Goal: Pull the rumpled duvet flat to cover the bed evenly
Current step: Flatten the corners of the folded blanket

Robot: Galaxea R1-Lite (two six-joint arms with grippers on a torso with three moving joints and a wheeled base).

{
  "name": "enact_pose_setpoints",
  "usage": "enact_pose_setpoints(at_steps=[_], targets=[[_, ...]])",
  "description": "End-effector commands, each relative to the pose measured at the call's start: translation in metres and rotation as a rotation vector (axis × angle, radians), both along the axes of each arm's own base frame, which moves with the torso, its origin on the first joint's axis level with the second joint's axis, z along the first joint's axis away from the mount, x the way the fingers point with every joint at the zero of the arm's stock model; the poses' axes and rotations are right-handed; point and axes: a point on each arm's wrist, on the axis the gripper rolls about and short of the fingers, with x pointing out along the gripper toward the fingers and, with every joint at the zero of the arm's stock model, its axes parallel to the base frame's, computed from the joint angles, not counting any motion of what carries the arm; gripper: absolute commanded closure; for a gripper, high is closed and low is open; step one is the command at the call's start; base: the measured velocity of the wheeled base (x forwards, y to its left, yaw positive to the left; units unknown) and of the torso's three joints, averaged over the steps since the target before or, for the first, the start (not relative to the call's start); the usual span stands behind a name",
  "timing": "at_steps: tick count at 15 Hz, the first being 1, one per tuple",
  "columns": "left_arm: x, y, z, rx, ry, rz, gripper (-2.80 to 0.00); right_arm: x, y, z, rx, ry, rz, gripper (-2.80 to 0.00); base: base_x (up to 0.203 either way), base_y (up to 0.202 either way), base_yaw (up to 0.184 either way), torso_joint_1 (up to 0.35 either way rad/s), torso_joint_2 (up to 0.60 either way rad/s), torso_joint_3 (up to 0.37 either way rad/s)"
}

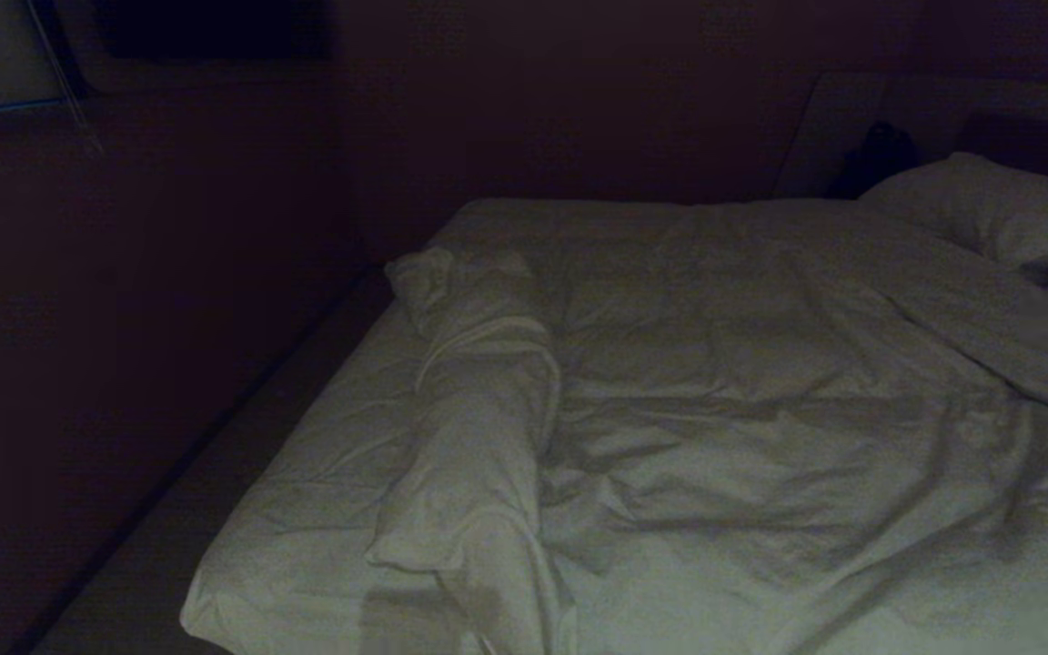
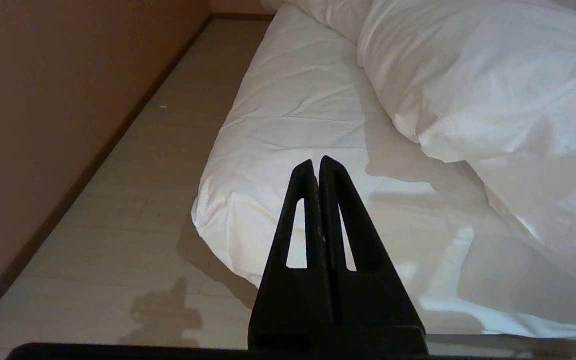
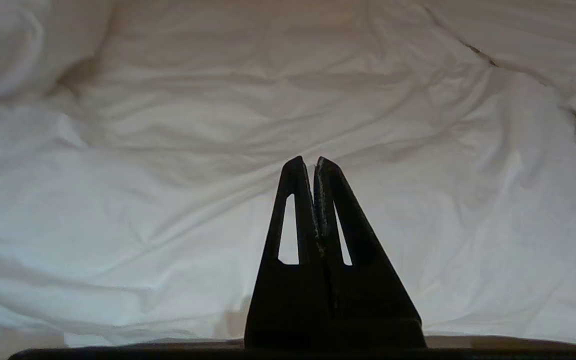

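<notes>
The bed [image 1: 324,473] fills the right and centre of the head view, its near left corner rounded and bare of cover; the duvet [image 1: 760,409] lies across the middle and right of the mattress, wrinkled, with its left edge bunched into a long rumpled roll [image 1: 478,400] that runs from the far side toward the near edge; left of that roll a strip of fitted sheet [image 1: 333,455] shows uncovered; a pillow [image 1: 997,214] sits at the far right corner against the dark headboard [image 1: 1033,136]; a strip of floor [image 1: 242,428] separates the bed's left side from the wall [image 1: 124,318]. Neither arm appears in the head view. The left gripper [image 2: 316,161] has its jaws pressed together and holds nothing; it hangs off the near left corner of the mattress, over the floor edge, with the bunched duvet [image 2: 493,90] to its right. The right gripper [image 3: 308,160] is likewise closed and empty, poised just off the near edge of the bed with the wrinkled duvet [image 3: 218,125] spread beyond its tips.
</notes>
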Motion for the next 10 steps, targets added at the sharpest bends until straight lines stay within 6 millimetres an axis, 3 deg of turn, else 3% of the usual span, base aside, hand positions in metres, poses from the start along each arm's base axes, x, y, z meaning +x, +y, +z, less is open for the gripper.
enact_pose_setpoints(at_steps=[1, 10], targets=[[0.0, 0.0, 0.0, -0.001, 0.001, 0.001, 0.0, 0.004, 0.001, 0.0, -0.015, -0.065, 0.034, 0.0, 0.0, 0.0, 0.0, 0.0, 0.0, 0.0], [0.0, 0.0, 0.0, -0.001, 0.0, 0.001, 0.0, 0.011, 0.002, -0.019, -0.015, -0.003, 0.113, 0.0, 0.0, 0.0, 0.0, 0.0, 0.0, 0.0]])
